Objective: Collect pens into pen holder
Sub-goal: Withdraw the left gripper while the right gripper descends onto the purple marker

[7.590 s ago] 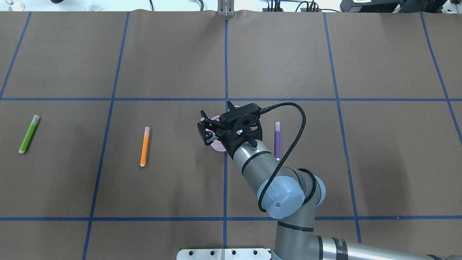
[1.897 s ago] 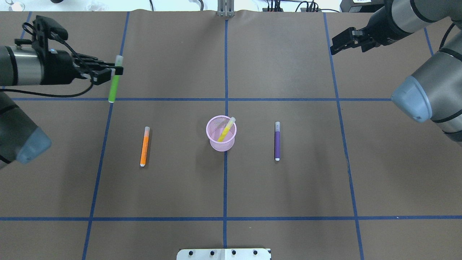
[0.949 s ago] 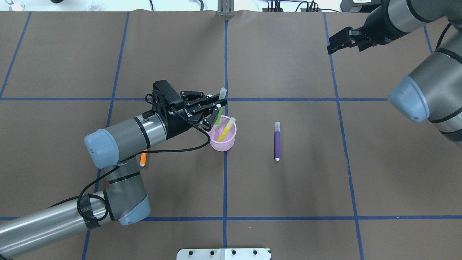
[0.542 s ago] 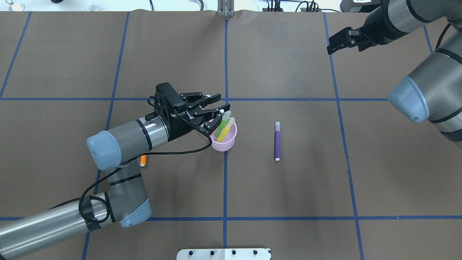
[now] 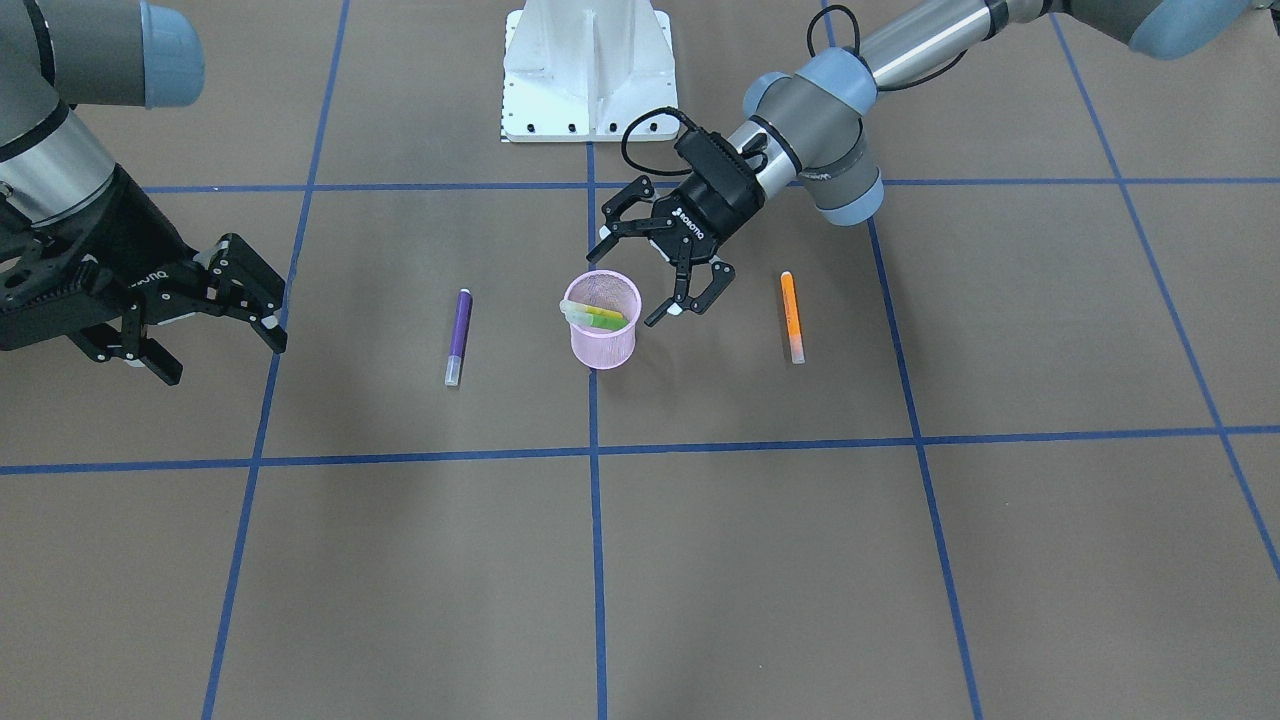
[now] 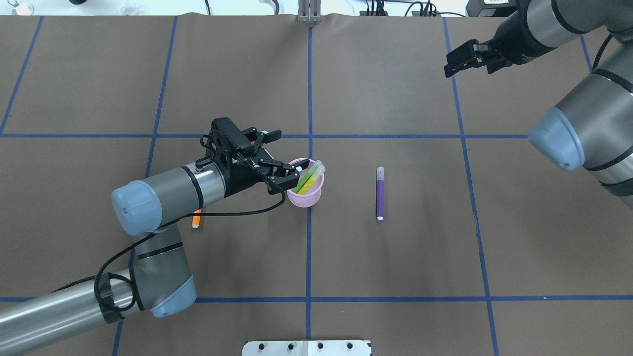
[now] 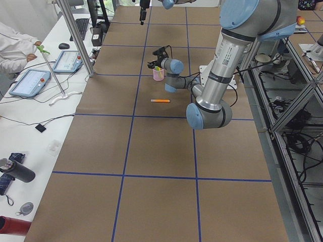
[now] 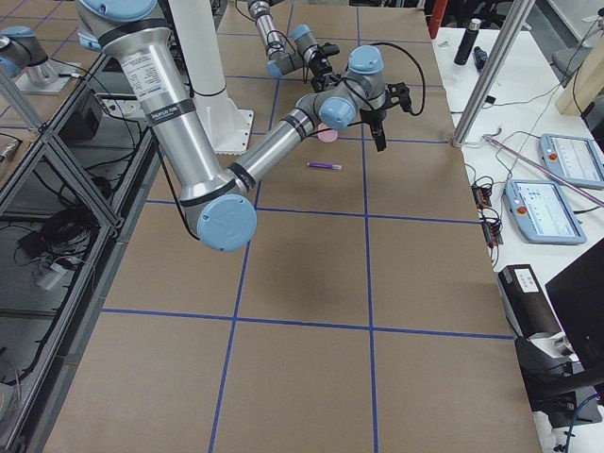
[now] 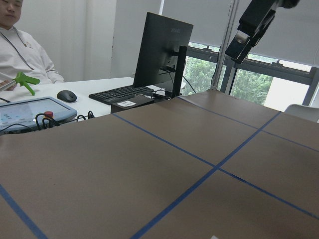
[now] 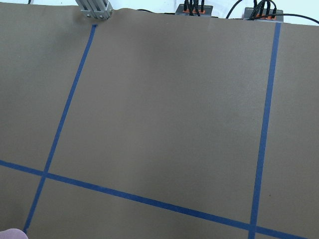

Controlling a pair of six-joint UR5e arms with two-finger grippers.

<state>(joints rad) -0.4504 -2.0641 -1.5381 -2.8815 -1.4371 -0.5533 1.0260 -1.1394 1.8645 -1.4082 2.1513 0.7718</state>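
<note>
The pink mesh pen holder [image 6: 302, 199] stands at the table's middle, also seen in the front view [image 5: 600, 345]. A green pen [image 6: 305, 179] and a yellow pen [image 6: 313, 181] lean inside it, side by side. My left gripper [image 6: 283, 155] is open and empty just left of the cup's rim; in the front view [image 5: 640, 278] it hovers beside the cup. The purple pen [image 6: 380, 194] lies flat right of the cup. The orange pen [image 5: 791, 315] lies left of the cup, mostly hidden under my left arm in the overhead view. My right gripper [image 5: 212, 332] is open and empty, raised at the far right.
Brown paper with blue tape grid lines [image 6: 309, 89] covers the table. The robot's white base plate [image 6: 306, 347] sits at the near edge. A person, a monitor and tablets are beyond the far edge.
The left gripper carried the green pen to the cup, let it go and opened. It has drawn back slightly left. The green pen now leans in the cup beside the yellow one.
</note>
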